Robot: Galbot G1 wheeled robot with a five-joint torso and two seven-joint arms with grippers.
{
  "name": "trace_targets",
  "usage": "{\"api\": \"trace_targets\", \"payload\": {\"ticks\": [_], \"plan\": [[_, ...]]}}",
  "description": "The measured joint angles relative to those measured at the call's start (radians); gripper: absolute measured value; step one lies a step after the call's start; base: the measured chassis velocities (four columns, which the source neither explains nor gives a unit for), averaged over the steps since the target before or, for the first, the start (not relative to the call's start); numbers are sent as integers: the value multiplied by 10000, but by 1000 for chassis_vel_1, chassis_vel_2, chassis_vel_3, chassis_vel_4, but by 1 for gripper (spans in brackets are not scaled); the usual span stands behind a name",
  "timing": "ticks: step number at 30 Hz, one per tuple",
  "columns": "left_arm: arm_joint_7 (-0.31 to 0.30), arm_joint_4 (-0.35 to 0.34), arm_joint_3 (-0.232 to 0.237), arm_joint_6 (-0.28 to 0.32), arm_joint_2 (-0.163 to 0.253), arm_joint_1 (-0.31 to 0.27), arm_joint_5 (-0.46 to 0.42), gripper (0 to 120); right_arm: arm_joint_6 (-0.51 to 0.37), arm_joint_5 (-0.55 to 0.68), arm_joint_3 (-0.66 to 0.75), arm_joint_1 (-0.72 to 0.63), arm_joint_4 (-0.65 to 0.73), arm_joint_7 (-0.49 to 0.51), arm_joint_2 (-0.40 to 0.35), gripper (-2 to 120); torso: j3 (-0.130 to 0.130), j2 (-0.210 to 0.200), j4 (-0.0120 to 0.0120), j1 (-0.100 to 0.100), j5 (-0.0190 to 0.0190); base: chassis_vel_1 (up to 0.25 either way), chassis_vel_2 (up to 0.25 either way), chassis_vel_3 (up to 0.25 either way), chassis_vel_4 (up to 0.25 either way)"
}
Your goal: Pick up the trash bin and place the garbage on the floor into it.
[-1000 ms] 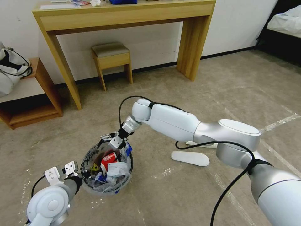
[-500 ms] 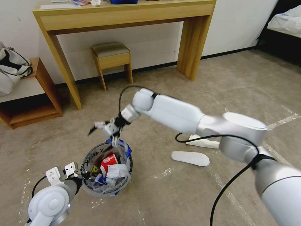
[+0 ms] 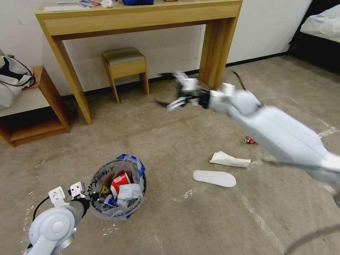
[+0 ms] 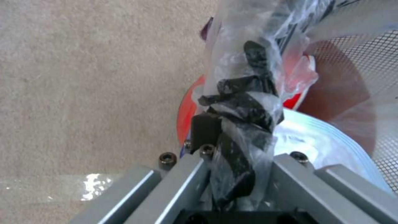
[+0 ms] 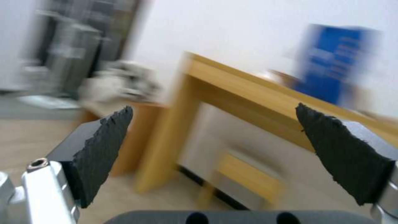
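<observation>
The trash bin [image 3: 106, 209], a small grey mesh pail with a clear printed bag, rests on the beige floor [image 3: 198, 219] at the lower left. A red-and-white carton [image 3: 119, 180] and white wrappers lie inside it. My left gripper [image 3: 90, 195] is shut on the bin's near rim and bag; the left wrist view shows the crumpled bag [image 4: 248, 102] and the dark rim [image 4: 184, 115] pinched by that gripper [image 4: 236, 130]. My right gripper [image 3: 166, 89] hangs open and empty in the air near the desk leg, pads [image 5: 104, 149] wide apart. Garbage on the carpet: a white slipper [image 3: 214, 178], a white tissue [image 3: 229, 159], a red can [image 3: 250, 140].
A wooden desk [image 3: 141, 17] stands against the wall with a small stool [image 3: 125, 63] under it. A low shelf [image 3: 39, 109] holding a bag [image 3: 12, 79] is at the left, a bed [image 3: 322, 24] at the far right. Pale tape lines [image 3: 260, 221] cross the carpet.
My right arm has risen from over the bin and swung up and to the right, toward the desk, with its gripper open. The left gripper still holds the bin's rim.
</observation>
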Motion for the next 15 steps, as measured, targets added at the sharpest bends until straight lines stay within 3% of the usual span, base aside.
{"api": "trace_targets", "payload": {"ticks": [2,5,7,8,10,15], "plan": [[23,52,1,-9,3,-23,-17,0,249,-629,1289,-1791,246,1012,-103,100,4,-1,-3,1,14,0,0,0,0],[27,84,20,-9,0,-33,-11,0,264,-847,1740,-2260,341,1347,-88,100,5,-1,-5,1,16,0,0,0,0],[41,158,116,-11,-27,-92,5,0,244,-1681,3124,-3752,689,2484,137,100,1,1,-4,0,-14,0,0,0,0],[51,186,146,-10,-44,-132,1,0,195,-1948,3556,-4328,789,2887,298,100,2,0,-1,0,-4,0,0,0,0],[48,230,164,-11,-64,-200,10,0,121,-2299,4128,-5119,938,3338,542,100,2,0,0,0,10,0,0,0,0],[31,285,199,-12,-77,-322,2,0,-50,-3004,5766,-6967,1311,3935,1353,100,1,1,-4,0,0,0,0,0,0]]}}
